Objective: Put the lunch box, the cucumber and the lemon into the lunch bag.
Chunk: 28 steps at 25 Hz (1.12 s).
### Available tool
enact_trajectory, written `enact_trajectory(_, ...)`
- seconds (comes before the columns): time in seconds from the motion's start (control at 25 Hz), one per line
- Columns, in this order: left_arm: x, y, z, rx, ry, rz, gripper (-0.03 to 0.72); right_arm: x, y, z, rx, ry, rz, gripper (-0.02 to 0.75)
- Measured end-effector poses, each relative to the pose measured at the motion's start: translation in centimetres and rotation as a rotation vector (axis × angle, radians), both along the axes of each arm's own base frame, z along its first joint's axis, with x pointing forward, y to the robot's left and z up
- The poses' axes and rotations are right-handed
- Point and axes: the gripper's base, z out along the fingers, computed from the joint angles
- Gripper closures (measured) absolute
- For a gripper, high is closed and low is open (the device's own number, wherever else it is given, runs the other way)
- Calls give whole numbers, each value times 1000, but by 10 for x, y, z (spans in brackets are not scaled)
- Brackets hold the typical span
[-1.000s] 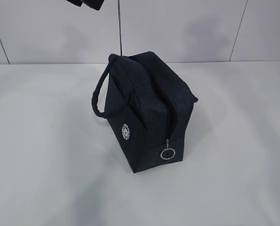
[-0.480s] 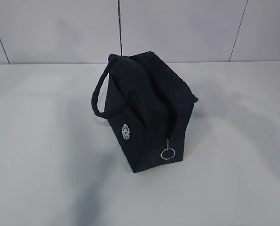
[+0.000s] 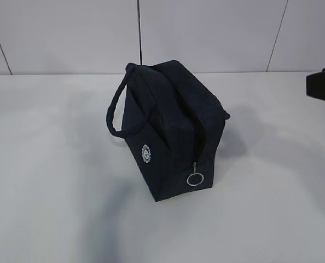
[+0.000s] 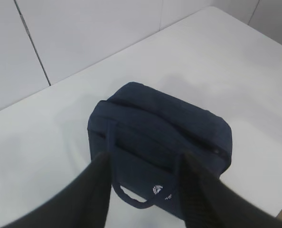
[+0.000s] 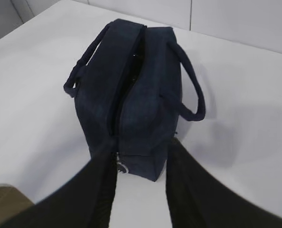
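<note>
The lunch bag [image 3: 170,129] stands upright in the middle of the exterior frame, on the white desk [image 3: 53,208]. It is dark navy, its zipper [image 3: 198,134] running along the top ridge toward the lower right. The metal ring pull [image 3: 195,179] hangs at the near end, low on the bag's end face. A small round white logo [image 3: 146,153] shows on the side facing left. One loop handle [image 3: 117,104] arches out to the left of the bag.

In the left wrist view, the left end effector [image 4: 143,166] hangs above the bag with its two dark fingers [image 4: 96,190] spread apart at the bottom of the frame. Nothing is between them; the bag's handle and logo side show in the gap below. In the right wrist view, the right end effector [image 5: 141,164] likewise stands partly open and empty, its fingers [image 5: 100,187] framing the bag's zipper end at the bottom of the frame. The zipper line there looks slightly parted along the top, though I cannot tell how far.

A dark piece of an arm [image 3: 322,83] pokes in at the right edge of the exterior frame, well apart from the bag.

No lunch box, cucumber or lemon can be made out in any view; whether they lie inside the bag I cannot tell.
</note>
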Motion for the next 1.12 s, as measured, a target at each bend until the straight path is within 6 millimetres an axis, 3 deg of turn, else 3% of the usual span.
enact_trajectory(0.2,-20,12,-16,8,15,5,367,7,6,-16,20,102,84,401)
enact_trajectory(0.36,-30,18,-15,2,2,5,367,17,8,-27,39,177,107,336)
enact_trajectory(0.76,-36,22,-9,-14,-25,7,367,31,12,-38,116,246,103,325)
enact_trajectory(1.12,-38,23,-10,10,-8,1,378,50,19,-78,77,393,296,322)
